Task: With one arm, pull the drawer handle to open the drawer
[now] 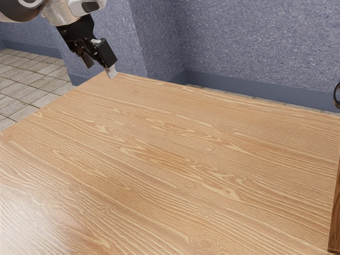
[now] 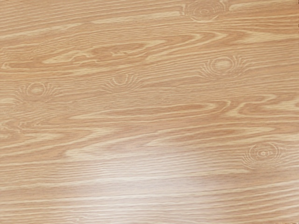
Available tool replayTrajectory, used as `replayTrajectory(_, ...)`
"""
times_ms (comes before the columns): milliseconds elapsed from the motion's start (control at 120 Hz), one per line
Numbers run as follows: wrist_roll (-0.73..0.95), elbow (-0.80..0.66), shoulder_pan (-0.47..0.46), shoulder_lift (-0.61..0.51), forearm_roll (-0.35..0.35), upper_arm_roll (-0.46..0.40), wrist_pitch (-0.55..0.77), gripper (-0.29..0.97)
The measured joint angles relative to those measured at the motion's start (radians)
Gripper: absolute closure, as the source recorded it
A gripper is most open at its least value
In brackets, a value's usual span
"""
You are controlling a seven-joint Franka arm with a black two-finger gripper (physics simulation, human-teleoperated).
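At the exterior view's upper left the gripper [image 1: 99, 66] hovers, fingers spread, well apart from the drawer handle [image 1: 337, 96] at the right edge.

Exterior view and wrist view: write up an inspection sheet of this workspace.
surface: wooden table, bare grain; the wrist view looks down on it too.
job's things: a brown wooden edge and a dark curved piece at the exterior view's right border, possibly drawer and handle; too cropped to tell.
clutter: nothing seen.
grippers: the gripper is open, holds nothing, and hangs over the table's far corner at the exterior view's upper left, far from the right border.
cables: nothing seen.
surroundings: blue-grey walls, tiled floor.
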Motion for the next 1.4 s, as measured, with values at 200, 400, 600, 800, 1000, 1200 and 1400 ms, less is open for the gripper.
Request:
replayTrajectory(200,0.014,0.000,0.000,0.000,-0.001,0.000,0.000,0.00)
replayTrajectory(400,0.020,0.023,-0.044,-0.159,0.016,-0.011,-0.023,0.00)
replayTrajectory(600,0.026,0.019,-0.207,-0.163,0.010,-0.039,-0.037,0.00)
replayTrajectory(800,0.029,0.011,-0.296,-0.149,-0.020,-0.040,-0.039,0.00)
replayTrajectory(1000,-0.022,-0.188,-0.107,-0.171,-0.032,-0.044,-0.025,0.00)
replayTrajectory(1200,-0.145,-0.326,0.144,-0.206,-0.058,-0.087,0.041,0.00)
replayTrajectory(1400,-0.290,-0.339,0.079,-0.169,-0.327,-0.086,0.198,0.00)
